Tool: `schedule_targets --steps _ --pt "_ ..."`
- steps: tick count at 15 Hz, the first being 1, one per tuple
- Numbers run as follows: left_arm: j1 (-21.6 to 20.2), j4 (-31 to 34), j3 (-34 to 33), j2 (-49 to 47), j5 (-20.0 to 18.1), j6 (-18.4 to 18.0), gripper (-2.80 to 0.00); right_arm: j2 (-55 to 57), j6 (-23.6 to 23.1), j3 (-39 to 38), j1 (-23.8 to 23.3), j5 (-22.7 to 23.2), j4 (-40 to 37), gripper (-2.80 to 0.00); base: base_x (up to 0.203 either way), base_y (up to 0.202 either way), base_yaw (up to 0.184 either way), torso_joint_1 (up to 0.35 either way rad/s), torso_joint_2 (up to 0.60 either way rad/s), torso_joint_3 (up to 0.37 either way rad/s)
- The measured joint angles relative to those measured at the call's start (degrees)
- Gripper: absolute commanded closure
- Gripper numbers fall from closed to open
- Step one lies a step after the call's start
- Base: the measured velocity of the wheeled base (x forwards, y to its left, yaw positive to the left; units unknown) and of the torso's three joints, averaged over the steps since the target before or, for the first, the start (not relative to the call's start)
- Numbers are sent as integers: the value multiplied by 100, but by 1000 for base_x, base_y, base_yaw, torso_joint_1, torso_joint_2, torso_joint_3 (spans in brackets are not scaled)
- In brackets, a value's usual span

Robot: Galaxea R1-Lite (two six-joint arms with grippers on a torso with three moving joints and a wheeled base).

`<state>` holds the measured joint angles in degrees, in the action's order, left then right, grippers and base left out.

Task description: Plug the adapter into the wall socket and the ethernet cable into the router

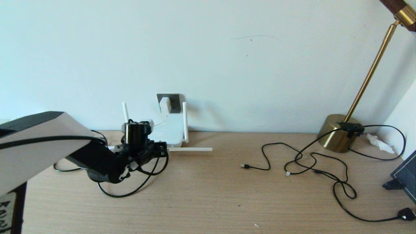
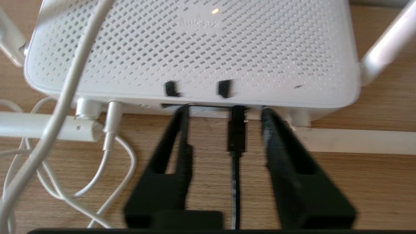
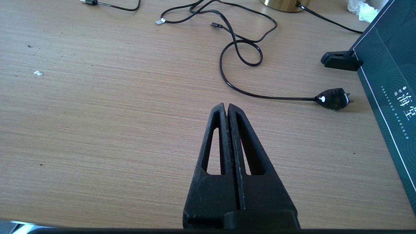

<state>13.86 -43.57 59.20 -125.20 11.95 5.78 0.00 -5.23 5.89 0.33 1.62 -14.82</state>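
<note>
The white adapter [image 1: 164, 104] sits in the dark grey wall socket [image 1: 174, 101], its thin white cord [image 2: 70, 87] running down to the router [image 1: 169, 131]. In the left wrist view the router [image 2: 195, 48] fills the far side, an orange light lit on top. The ethernet cable [image 2: 236, 169] ends in a black plug [image 2: 237, 128] seated in a port on the router's edge. My left gripper [image 2: 224, 110] is open, one finger on each side of that plug, not touching it. My right gripper [image 3: 226, 106] is shut and empty, low over bare table; it does not show in the head view.
A brass lamp base [image 1: 338, 132] stands at the back right, its thin black cord [image 1: 344, 191] looping to a plug [image 3: 333, 98]. A thin USB cable [image 1: 256, 167] lies mid-table. A dark box [image 3: 393, 94] stands at the right edge. Two router antennas lie flat.
</note>
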Motion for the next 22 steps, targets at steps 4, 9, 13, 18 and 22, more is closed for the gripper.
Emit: schedule_targets --steps 4,9,13,18,22 --pt "39 -83 -320 254 -16 30 -280 0 11 1 -9 2 2 0 0 0 0 0 0 0" --pt "368 33 -1147 1406 -48 28 -280 0 -14 1 0 5 0 0 0 0 0 0 0 0" --pt "814 876 -1652 3171 -35 12 0 0 207 -5 -2 2 13 0 0 0 0 0 0 0" --pt "1287 2772 -2207 6067 412 80 0 0 254 -9 -2 1 22 0 0 0 0 0 0 0" --pt "487 3473 -4151 8479 478 168 0 0 256 -11 -11 5 22 0 0 0 0 0 0 0"
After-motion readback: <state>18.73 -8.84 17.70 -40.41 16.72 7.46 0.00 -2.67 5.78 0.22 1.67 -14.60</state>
